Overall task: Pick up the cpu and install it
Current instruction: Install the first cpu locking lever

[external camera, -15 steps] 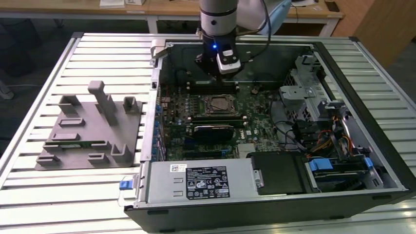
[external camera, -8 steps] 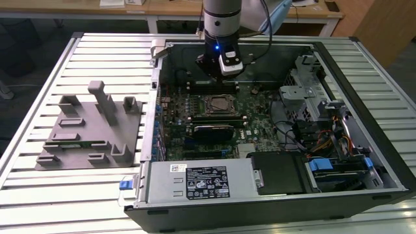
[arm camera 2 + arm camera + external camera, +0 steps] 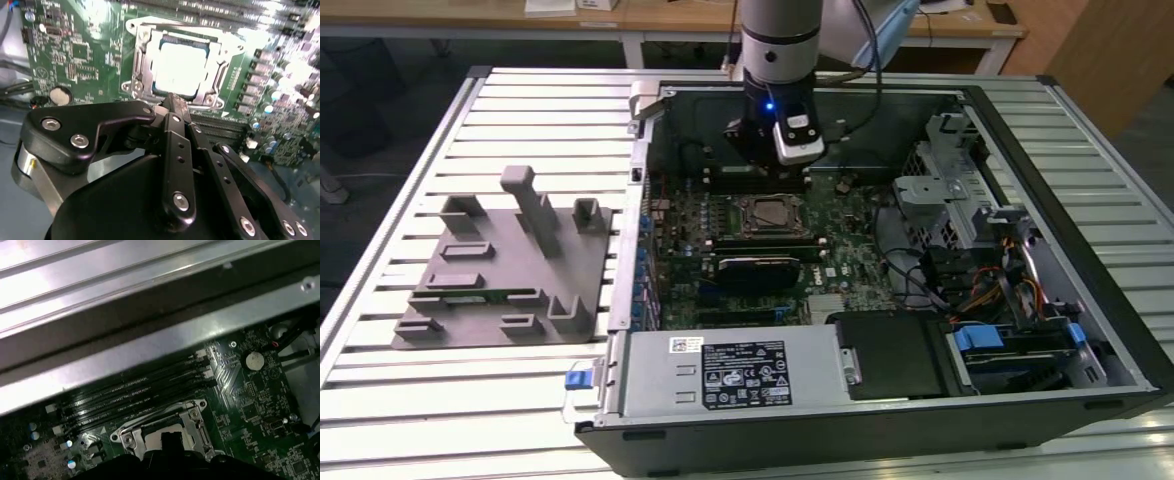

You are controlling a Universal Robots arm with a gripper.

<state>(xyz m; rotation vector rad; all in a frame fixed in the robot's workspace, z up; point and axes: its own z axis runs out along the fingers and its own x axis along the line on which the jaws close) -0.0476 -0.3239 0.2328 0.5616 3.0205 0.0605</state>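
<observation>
Second wrist view: the cpu (image 3: 182, 67) sits in the socket (image 3: 141, 65) on the board inside the open computer case (image 3: 1067, 300). My gripper (image 3: 175, 102) hangs just above, fingers together, empty.

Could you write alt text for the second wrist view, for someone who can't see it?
A shiny silver cpu sits inside the metal-framed socket on a green motherboard. The robot's black gripper is in the foreground, its tip just at the socket's near edge, with dark memory slots beside it.
</observation>
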